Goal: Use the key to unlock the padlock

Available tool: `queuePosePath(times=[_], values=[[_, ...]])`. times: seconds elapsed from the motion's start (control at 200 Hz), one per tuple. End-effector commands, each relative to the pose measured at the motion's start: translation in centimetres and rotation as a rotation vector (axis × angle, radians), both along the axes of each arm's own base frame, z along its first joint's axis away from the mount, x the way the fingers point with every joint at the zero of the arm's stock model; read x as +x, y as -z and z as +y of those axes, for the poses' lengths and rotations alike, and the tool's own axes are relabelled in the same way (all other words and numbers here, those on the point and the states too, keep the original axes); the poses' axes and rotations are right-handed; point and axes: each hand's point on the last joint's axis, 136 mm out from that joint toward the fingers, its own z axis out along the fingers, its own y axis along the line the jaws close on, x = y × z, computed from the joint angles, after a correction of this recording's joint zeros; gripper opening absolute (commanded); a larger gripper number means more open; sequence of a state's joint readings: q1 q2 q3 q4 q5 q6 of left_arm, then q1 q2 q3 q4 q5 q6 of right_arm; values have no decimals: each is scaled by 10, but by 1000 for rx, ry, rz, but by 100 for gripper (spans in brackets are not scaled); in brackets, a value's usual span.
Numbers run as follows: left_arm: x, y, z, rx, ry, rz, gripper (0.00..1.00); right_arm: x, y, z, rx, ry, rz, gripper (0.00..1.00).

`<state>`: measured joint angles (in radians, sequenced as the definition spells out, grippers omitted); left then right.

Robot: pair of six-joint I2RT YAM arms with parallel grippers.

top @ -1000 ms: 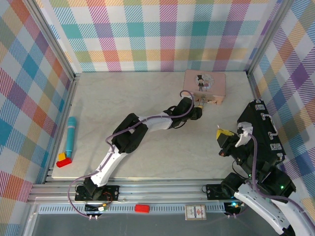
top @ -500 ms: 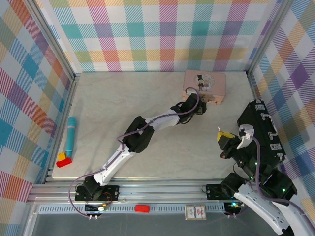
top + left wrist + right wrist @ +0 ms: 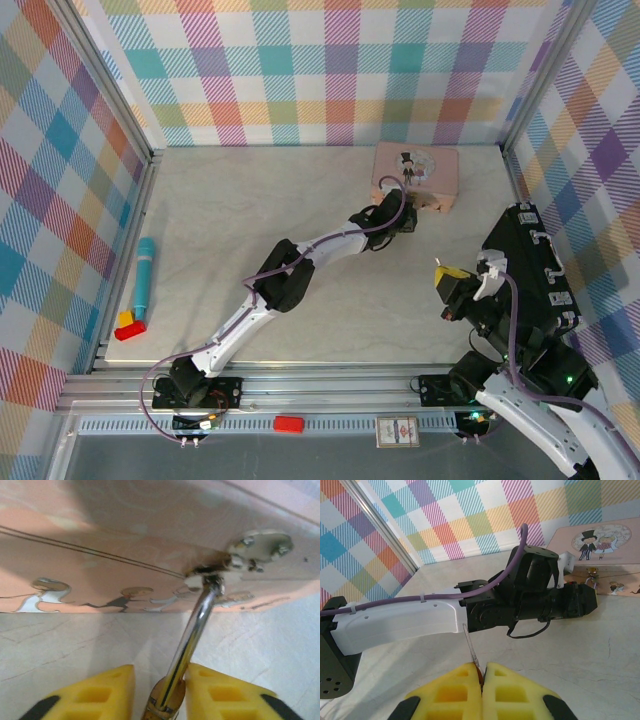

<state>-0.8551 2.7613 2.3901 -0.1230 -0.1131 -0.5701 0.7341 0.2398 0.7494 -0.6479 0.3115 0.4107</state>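
Now left gripper (image 3: pixel 160 672) straddles the padlock (image 3: pixel 186 647) hanging on the pink tin (image 3: pixel 125 530), grip unclear; right gripper (image 3: pixel 482 676) pinches the key (image 3: pixel 471 647).

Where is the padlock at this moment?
In the left wrist view the padlock sits bottom centre between the yellow fingers of the left claw, its shackle hooked at the latch on the pink tin, far right on the table.
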Motion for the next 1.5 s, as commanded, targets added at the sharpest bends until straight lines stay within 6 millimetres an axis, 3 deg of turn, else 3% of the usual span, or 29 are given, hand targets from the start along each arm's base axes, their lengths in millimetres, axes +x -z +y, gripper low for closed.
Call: queuePosePath(times=[0.0, 0.145, 0.26, 0.555, 0.81, 1.095, 1.3, 1.495], values=[[-4, 18, 11, 24, -19, 41, 22, 1, -6, 5, 33, -14, -7, 0], [-7, 5, 20, 8, -33, 11, 8, 2, -3, 10, 29, -28, 14, 0], [-10, -5, 36, -28, -70, -18, 5, 5, 4, 14, 28, -28, 41, 0], [-22, -13, 110, -62, -159, -28, 1, 12, 11, 29, 58, -54, 97, 0], [-42, -3, 187, -27, -233, -2, 0, 23, 16, 49, 73, -86, 138, 0], [-76, -6, 257, 1, -325, 86, 0, 46, 44, 82, 46, -112, 269, 0], [-112, -9, 277, -3, -318, 163, 0, 60, 74, 112, 60, -147, 396, 0], [-132, -12, 290, -62, -338, 170, 0, 68, 103, 135, 99, -168, 516, 0]])
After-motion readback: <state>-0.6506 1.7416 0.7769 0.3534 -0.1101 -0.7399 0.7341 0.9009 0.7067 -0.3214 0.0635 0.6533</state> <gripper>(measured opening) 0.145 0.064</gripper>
